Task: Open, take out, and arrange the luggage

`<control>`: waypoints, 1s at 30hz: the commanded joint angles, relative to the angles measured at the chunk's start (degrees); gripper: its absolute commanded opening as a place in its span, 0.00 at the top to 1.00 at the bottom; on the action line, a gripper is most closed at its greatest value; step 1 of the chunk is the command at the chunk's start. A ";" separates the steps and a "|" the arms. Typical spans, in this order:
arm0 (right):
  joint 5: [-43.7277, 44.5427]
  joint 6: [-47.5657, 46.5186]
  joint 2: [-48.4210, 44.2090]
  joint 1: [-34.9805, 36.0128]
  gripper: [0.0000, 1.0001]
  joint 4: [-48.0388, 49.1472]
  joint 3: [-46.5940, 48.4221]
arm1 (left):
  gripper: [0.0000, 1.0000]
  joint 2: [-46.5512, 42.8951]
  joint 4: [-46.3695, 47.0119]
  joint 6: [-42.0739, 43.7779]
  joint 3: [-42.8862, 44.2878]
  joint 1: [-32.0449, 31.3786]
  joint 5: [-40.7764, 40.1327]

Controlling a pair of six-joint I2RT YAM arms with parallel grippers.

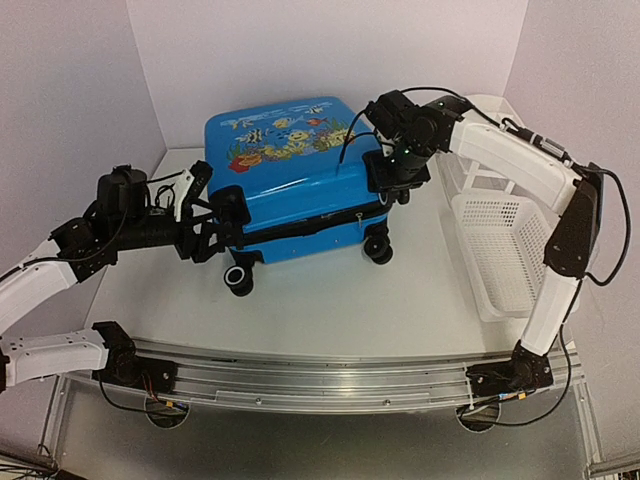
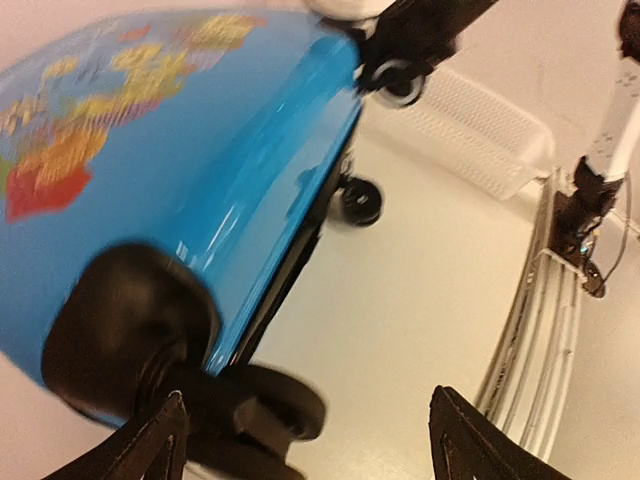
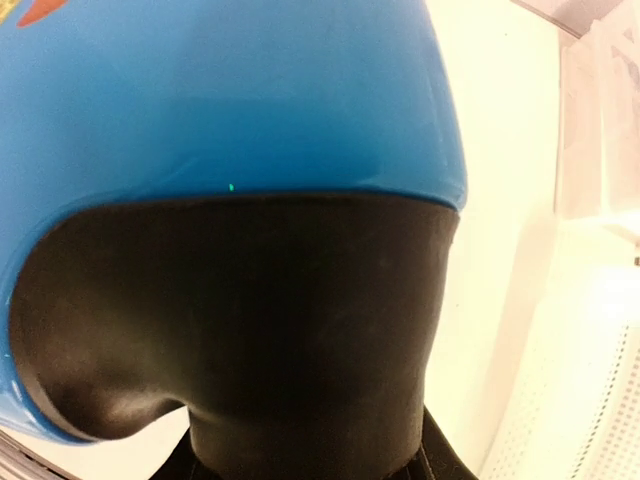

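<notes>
Lying flat, the bright blue hard plastic suitcase (image 1: 290, 180) aims its wheel end at both arms. The left gripper (image 2: 307, 405) is open at its left corner. The right gripper (image 1: 398, 185) is at its right corner, hold unclear.

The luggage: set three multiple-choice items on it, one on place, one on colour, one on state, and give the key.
1. The white basket stands: A) on the luggage; B) at the luggage's right; C) at its left.
2. The shell is: A) green; B) red; C) blue.
3. The luggage is: A) shut, lying flat; B) wide open; C) upright on its wheels.
Key: 1 B, the top view shows it on that side; 2 C, bright blue in every view; 3 A, the printed lid faces up and the zip band shows no gap.
</notes>
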 commanded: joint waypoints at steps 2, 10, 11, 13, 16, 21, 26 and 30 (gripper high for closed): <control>-3.60 -5.89 1.10 -1.18 1.00 13.04 3.73 | 0.18 -2.64 8.10 3.51 5.14 -1.22 6.56; -5.92 -5.72 1.71 -6.40 1.00 15.68 -3.03 | 0.18 -3.06 0.90 26.08 6.76 -1.06 7.21; -6.42 -6.22 2.02 -6.56 1.00 15.76 -2.88 | 0.18 -2.70 -4.81 35.35 7.77 -1.03 8.12; -8.34 -8.06 3.19 -6.59 1.00 15.80 -1.68 | 0.15 0.30 -17.95 57.93 12.84 -0.57 8.97; -10.00 -9.89 4.83 -6.65 1.00 15.80 -0.01 | 0.12 9.59 -40.30 79.09 26.36 2.86 9.97; -11.56 -11.41 7.44 -8.71 1.00 15.89 2.69 | 0.11 21.87 -62.67 105.40 41.09 4.73 5.46; -12.18 -12.20 8.79 -9.59 1.00 15.82 5.14 | 0.08 28.13 -65.36 126.57 43.70 4.66 4.00; -12.58 -11.91 8.67 -9.57 1.00 15.88 6.27 | 0.07 35.46 -65.20 130.26 49.70 2.28 4.63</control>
